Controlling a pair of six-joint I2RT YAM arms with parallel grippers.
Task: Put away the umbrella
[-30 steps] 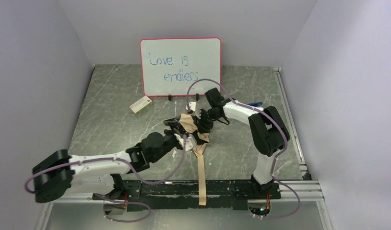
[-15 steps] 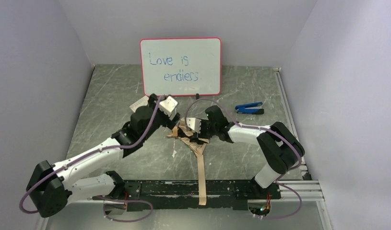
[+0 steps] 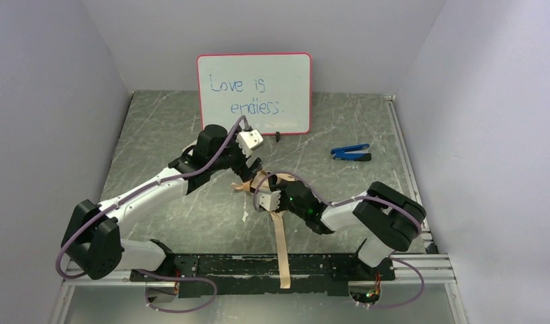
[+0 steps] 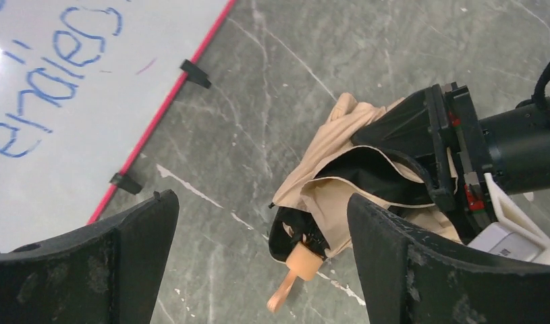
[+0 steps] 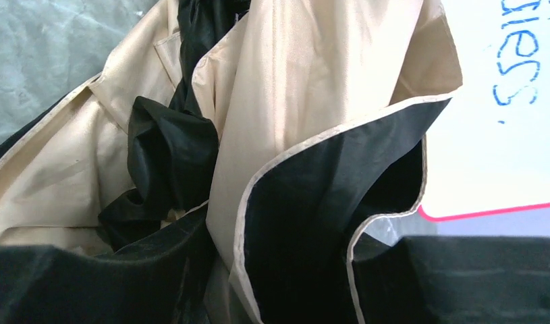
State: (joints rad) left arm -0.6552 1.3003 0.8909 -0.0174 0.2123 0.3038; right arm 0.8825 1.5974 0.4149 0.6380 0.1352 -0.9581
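The umbrella (image 3: 260, 180) lies as a crumpled tan and black bundle at the table's middle. In the left wrist view its fabric (image 4: 339, 189) sits crumpled on the table and the pale orange handle (image 4: 303, 261) points down at the table. My left gripper (image 3: 252, 167) hovers open just behind and above it, with the handle between its spread fingers (image 4: 262, 223). My right gripper (image 3: 267, 187) comes in from the near right and is shut on the fabric folds (image 5: 282, 270). Its black body also shows in the left wrist view (image 4: 454, 148).
A whiteboard (image 3: 254, 93) with blue writing stands at the back, close behind the left gripper. A blue-black clip tool (image 3: 351, 152) lies at the right. A long tan strip (image 3: 282, 250) runs from the umbrella over the front rail. Grey walls enclose both sides.
The left arm swung from the near left to the far side by the whiteboard. The right arm swung from the far side to the near right of the umbrella.
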